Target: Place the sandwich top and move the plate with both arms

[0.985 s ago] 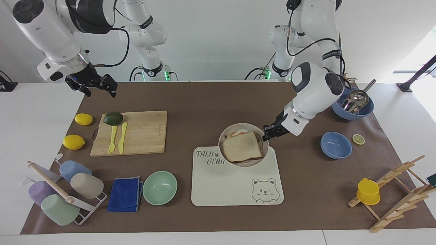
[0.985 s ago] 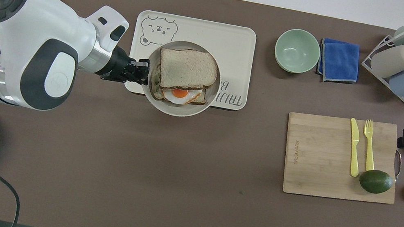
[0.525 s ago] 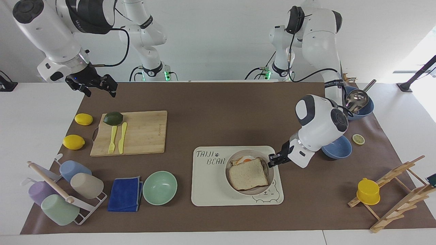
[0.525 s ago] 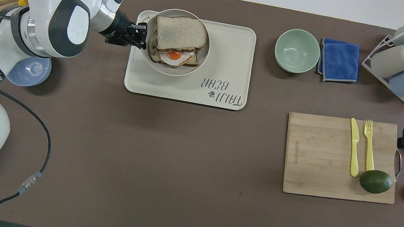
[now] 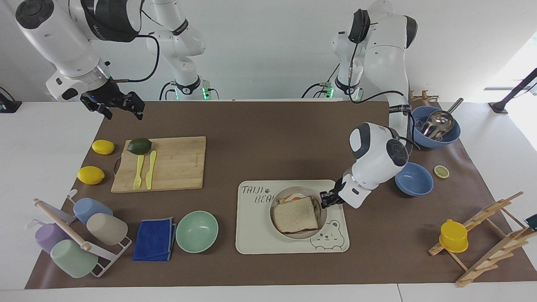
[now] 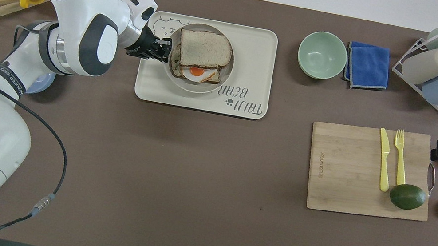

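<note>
The round beige-grey plate (image 5: 275, 208) is on the cream bear tray (image 5: 260, 239), beside the bear drawing. I cannot tell whether it rests or hovers. The sandwich top (image 5: 295, 214) lies on the stack in the plate, with the fried egg slice (image 6: 197, 72) peeking out under it. My left gripper (image 5: 324, 200) is shut on the plate's rim at the side toward the left arm's end. It also shows in the overhead view (image 6: 166, 51), at the plate (image 6: 195, 88) under the sandwich top (image 6: 205, 49). My right gripper (image 5: 121, 110) waits, open and empty, over the mat's side near the cutting board.
A mint bowl (image 5: 196, 231), blue cloth (image 5: 154, 239) and cup rack (image 5: 79, 235) lie toward the right arm's end. A cutting board (image 5: 176, 161) holds fork, knife and avocado, with two lemons (image 5: 90, 175) beside it. Two blue bowls (image 5: 413, 179) and a wooden rack (image 5: 486, 235) are at the left arm's end.
My left gripper carried the plate away from the robots, from the tray's nearer edge onto the tray, then a little toward the right arm's end. The right arm stayed still.
</note>
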Controlling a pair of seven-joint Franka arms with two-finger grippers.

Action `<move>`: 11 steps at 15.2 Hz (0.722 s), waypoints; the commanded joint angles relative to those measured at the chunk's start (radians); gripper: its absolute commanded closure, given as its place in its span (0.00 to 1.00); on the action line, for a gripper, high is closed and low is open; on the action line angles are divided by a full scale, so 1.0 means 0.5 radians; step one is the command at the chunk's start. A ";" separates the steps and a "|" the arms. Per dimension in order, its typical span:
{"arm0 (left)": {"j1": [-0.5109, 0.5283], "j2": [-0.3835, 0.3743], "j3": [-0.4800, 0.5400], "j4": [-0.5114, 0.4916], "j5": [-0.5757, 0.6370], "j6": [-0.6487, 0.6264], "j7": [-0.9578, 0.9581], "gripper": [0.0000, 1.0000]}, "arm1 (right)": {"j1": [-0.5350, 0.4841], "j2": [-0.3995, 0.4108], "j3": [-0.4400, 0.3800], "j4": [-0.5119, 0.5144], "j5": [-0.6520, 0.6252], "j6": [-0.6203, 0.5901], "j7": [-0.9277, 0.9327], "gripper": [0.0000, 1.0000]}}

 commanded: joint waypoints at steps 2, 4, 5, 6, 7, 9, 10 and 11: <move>0.021 -0.082 0.012 -0.079 0.010 0.005 0.053 0.00 | -0.010 -0.015 0.012 -0.005 -0.022 -0.034 -0.034 0.00; 0.070 -0.088 0.012 -0.039 0.010 -0.056 0.087 0.00 | -0.010 -0.018 0.012 -0.005 -0.022 -0.034 -0.034 0.00; 0.095 -0.122 0.015 -0.036 0.010 -0.066 0.090 0.00 | -0.007 -0.018 0.012 -0.005 -0.022 -0.031 -0.034 0.00; 0.135 -0.183 0.018 -0.045 0.013 -0.090 0.093 0.00 | -0.007 -0.018 0.012 -0.005 -0.022 -0.034 -0.034 0.00; 0.196 -0.238 0.021 -0.051 0.029 -0.145 0.105 0.00 | -0.007 -0.018 0.012 -0.005 -0.022 -0.034 -0.034 0.00; 0.294 -0.376 0.018 -0.063 0.160 -0.292 0.127 0.00 | -0.007 -0.018 0.015 -0.005 -0.022 -0.034 -0.037 0.00; 0.343 -0.447 0.018 -0.066 0.228 -0.378 0.130 0.00 | -0.007 -0.018 0.018 -0.005 -0.022 -0.034 -0.034 0.00; 0.380 -0.520 0.018 -0.066 0.280 -0.473 0.139 0.00 | -0.007 -0.024 0.018 -0.008 -0.022 -0.034 -0.034 0.00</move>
